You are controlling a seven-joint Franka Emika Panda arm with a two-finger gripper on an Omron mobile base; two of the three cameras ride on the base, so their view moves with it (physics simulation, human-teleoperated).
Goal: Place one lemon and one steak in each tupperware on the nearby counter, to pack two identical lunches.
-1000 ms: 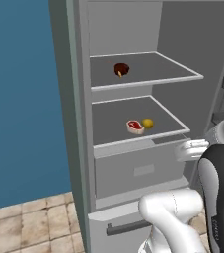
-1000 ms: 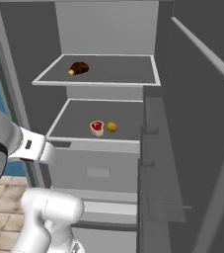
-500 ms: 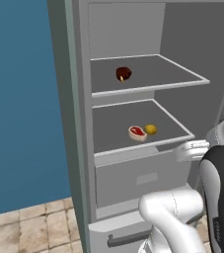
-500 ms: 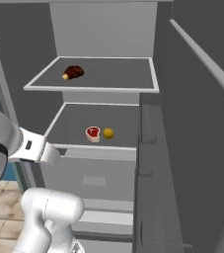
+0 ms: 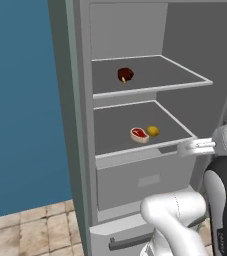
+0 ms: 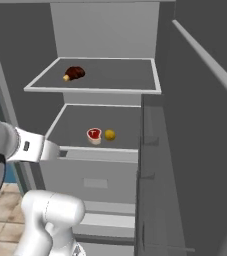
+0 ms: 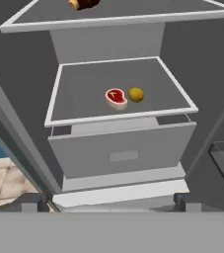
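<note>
I see an open fridge in front of me, with two grey shelves and a closed drawer [image 7: 123,153] under them. On the lower shelf [image 5: 116,135] lie the steak [image 5: 139,134] and the lemon [image 5: 153,131], just beside each other, the steak to the left of the lemon; in the hand view they are at [image 7: 116,97] and [image 7: 135,94], in the right base view at [image 6: 94,134] and [image 6: 110,134]. On the upper shelf [image 6: 120,80] there is a dark brown piece of food [image 6: 74,73], I cannot tell what it is. My end effector [image 7: 113,200] has its fingers wide apart and holds nothing; it stands in front of the fridge, well apart from the steak and the lemon
</note>
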